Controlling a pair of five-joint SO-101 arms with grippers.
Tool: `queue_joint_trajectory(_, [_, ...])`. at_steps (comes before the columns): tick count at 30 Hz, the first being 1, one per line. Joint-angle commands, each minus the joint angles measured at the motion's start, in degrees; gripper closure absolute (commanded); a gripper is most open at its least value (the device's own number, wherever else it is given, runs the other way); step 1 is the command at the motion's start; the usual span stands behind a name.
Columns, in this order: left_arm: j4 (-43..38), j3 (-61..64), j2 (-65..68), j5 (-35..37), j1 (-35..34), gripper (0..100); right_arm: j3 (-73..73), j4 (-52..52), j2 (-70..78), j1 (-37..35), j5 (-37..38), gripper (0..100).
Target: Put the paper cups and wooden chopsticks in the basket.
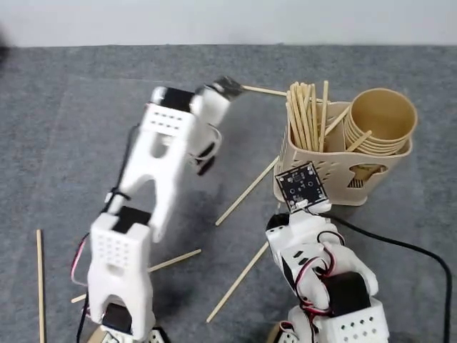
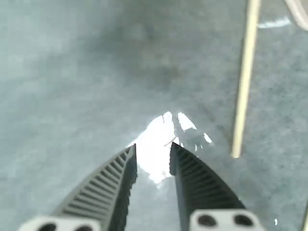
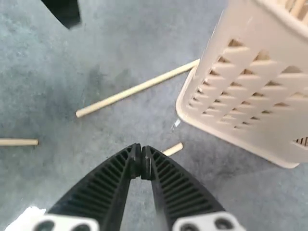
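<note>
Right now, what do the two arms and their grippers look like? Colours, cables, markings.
Both arms are white printed shells over black servos. The left arm has grids of small holes and red, white and black wires low down. The right arm carries a black square circuit board and a black cable. The left gripper and right gripper have black, ribbed, tapering fingers.

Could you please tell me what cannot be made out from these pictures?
- Right wrist view: a chopstick runs behind the right pincer, whose fingers hide the rest of it.
- Left wrist view: a glare patch ahead of the left pincer washes out the table surface there.
- High view: the paper cups in the basket are nested, so their count is unclear.
- High view: the left-edge chopstick is cut off by the bottom edge.
</note>
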Motion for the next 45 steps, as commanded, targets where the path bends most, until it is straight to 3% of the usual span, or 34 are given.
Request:
queue_joint_trajectory(1, [1.5,0.1,-8.6,0.4,-5.5,89,-0.6,-2.3,0.2,0.4,-1.7,99.1])
queue_joint_trajectory(6, [1.4,4.6,-14.3,2.4,-13.2,89,-3.4,-3.9,7.2,0.1,-2.7,99.1])
queue_joint_trajectory(15, [-1.2,12.1,-21.3,12.0,-24.0,90,-17.1,-3.3,37.0,-0.7,-7.8,99.0])
queue_joint_trajectory(20, [-5.7,19.4,-25.1,12.8,-27.6,90,-18.7,-3.4,47.4,-1.5,-16.6,99.0])
queue_joint_trajectory(27, [-11.7,28.4,-28.6,12.8,-28.4,90,-19.0,-4.6,53.1,-1.5,-16.5,98.4])
queue_joint_trajectory(33, [-12.7,30.7,-29.0,12.8,-28.4,90,-19.0,-4.2,56.8,-1.5,-20.0,83.5])
queue_joint_trajectory(45, [-12.7,32.4,-29.1,12.9,-28.4,90,-20.4,-6.1,68.4,-5.8,-20.0,86.4])
